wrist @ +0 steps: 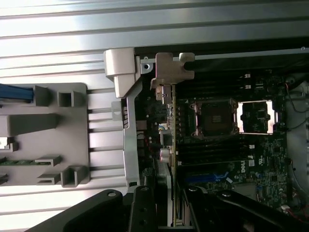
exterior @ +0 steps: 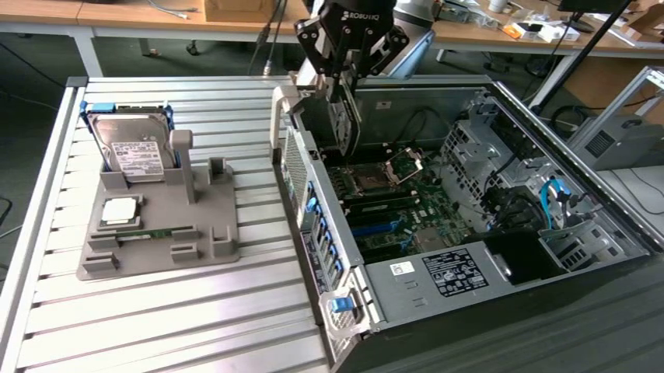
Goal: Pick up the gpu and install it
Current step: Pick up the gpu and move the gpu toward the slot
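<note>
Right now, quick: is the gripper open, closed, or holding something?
Gripper: closed on the gpu, holding it on edge over the open computer case.

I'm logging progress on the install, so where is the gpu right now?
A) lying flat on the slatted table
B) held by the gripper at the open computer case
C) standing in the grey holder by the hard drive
B: the gripper is clamped on the gpu, which hangs upright at the open computer case, above the motherboard.
</note>
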Motion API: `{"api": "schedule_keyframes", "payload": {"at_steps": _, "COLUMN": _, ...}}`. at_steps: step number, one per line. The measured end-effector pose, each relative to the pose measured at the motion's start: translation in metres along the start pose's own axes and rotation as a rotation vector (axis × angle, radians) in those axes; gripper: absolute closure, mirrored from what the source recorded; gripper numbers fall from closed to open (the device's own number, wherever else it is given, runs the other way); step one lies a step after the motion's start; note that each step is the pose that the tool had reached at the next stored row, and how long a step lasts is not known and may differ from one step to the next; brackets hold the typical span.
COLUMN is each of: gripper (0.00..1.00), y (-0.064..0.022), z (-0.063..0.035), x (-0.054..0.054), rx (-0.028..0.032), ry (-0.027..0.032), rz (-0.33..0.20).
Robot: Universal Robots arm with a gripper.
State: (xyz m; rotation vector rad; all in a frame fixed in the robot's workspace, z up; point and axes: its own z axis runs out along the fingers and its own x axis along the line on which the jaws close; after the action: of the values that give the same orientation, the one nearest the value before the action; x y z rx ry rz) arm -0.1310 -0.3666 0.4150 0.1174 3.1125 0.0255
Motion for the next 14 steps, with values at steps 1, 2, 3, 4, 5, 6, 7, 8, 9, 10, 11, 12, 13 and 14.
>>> {"api": "schedule_keyframes", "payload": {"at_steps": 1, "gripper": 0.73, "y": 0.0001, "z": 0.0000, "x": -0.001, "rx": 0.0001, "ry": 0.0000, "rz": 0.000}}
{"api": "schedule_keyframes", "payload": {"at_steps": 2, "gripper": 0.73, "y": 0.0002, "z": 0.0000, "x": -0.002, "rx": 0.0001, "ry": 0.0000, "rz": 0.000}}
{"api": "schedule_keyframes", "payload": {"at_steps": 3, "gripper": 0.73, "y": 0.0002, "z": 0.0001, "x": -0.003, "rx": 0.0001, "ry": 0.0000, "rz": 0.000}}
{"api": "schedule_keyframes", "payload": {"at_steps": 4, "gripper": 0.73, "y": 0.0003, "z": 0.0001, "x": -0.004, "rx": 0.0001, "ry": 0.0000, "rz": 0.000}}
{"api": "schedule_keyframes", "payload": {"at_steps": 5, "gripper": 0.73, "y": 0.0004, "z": 0.0001, "x": -0.005, "rx": 0.0001, "ry": 0.0000, "rz": 0.000}}
{"api": "schedule_keyframes", "payload": {"at_steps": 6, "gripper": 0.73, "y": 0.0004, "z": 0.0002, "x": -0.006, "rx": 0.0000, "ry": 0.0000, "rz": 0.000}}
{"api": "schedule_keyframes", "payload": {"at_steps": 7, "gripper": 0.73, "y": 0.0005, "z": 0.0002, "x": -0.008, "rx": 0.0001, "ry": 0.0000, "rz": 0.000}}
{"api": "schedule_keyframes", "payload": {"at_steps": 8, "gripper": 0.73, "y": 0.0006, "z": 0.0003, "x": -0.009, "rx": 0.0001, "ry": 0.0001, "rz": 0.000}}
{"api": "schedule_keyframes", "payload": {"at_steps": 9, "gripper": 0.73, "y": 0.0007, "z": 0.0003, "x": -0.011, "rx": 0.0002, "ry": 0.0002, "rz": 0.000}}
{"api": "schedule_keyframes", "payload": {"at_steps": 10, "gripper": 0.73, "y": 0.0007, "z": 0.0003, "x": -0.012, "rx": 0.0001, "ry": 0.0001, "rz": 0.000}}
{"api": "schedule_keyframes", "payload": {"at_steps": 11, "gripper": 0.73, "y": 0.0007, "z": 0.0004, "x": -0.013, "rx": 0.0001, "ry": 0.0001, "rz": 0.000}}
{"api": "schedule_keyframes", "payload": {"at_steps": 12, "gripper": 0.73, "y": 0.0007, "z": 0.0005, "x": -0.015, "rx": 0.0001, "ry": 0.0003, "rz": 0.000}}
{"api": "schedule_keyframes", "payload": {"at_steps": 13, "gripper": 0.73, "y": 0.0007, "z": 0.0005, "x": -0.016, "rx": 0.0002, "ry": 0.0004, "rz": 0.000}}
{"api": "schedule_keyframes", "payload": {"at_steps": 14, "gripper": 0.73, "y": 0.0006, "z": 0.0006, "x": -0.017, "rx": 0.0002, "ry": 0.0005, "rz": 0.000}}
